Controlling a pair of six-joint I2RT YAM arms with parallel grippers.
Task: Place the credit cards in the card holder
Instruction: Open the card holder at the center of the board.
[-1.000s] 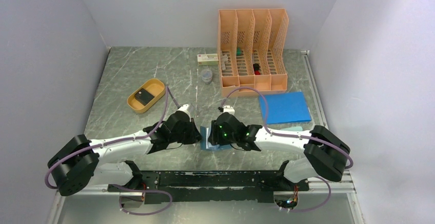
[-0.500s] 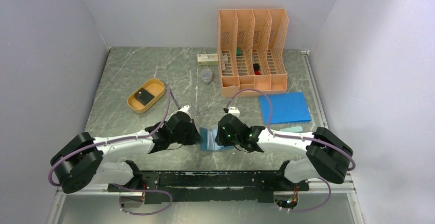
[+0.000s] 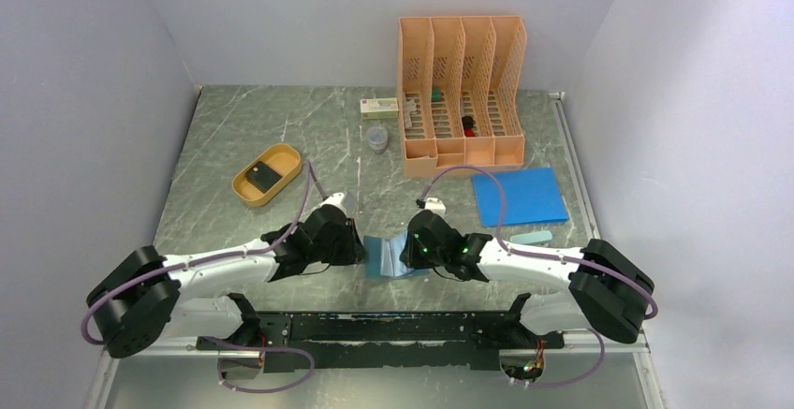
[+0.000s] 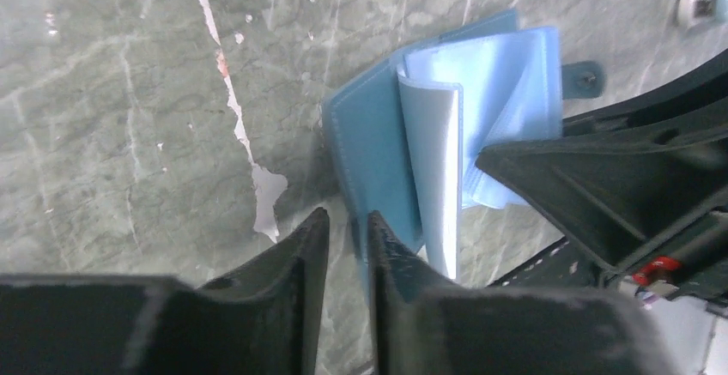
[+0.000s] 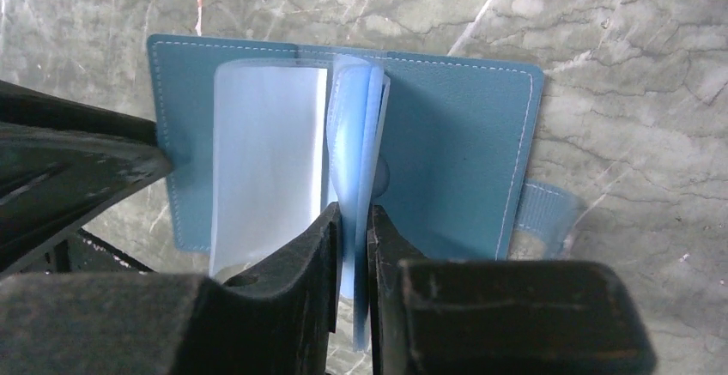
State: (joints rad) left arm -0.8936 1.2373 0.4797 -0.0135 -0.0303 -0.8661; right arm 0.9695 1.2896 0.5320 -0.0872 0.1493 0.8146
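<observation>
Here card holder [image 3: 379, 257] lies open left-right; right pincer [image 5: 352, 246] nips it, left pincer [image 4: 343, 246] unclear.

Tabletop [image 3: 234, 128]: grey-green marble-look slab w/ white veins, smooth, low sheen. One spot [image 4: 268, 190] was chipped to bare white. Card holder [image 5: 455, 152]: teal leather-like cover, fine grain, matt, pale stitching round the edge. Its inner pockets [image 5: 266, 152] were thin clear plastic film, glossy. Fingers of left gripper [image 4: 348, 220] & right gripper [image 5: 353, 214]: black plastic, matt, slightly grainy. Oval tray [image 3: 284, 159]: orange plastic, matt. Credit card [image 3: 265, 177]: dark, matt. File organiser [image 3: 417, 53]: peach plastic, slotted walls. Blue sheet [image 3: 520, 196]: flat, matt.
</observation>
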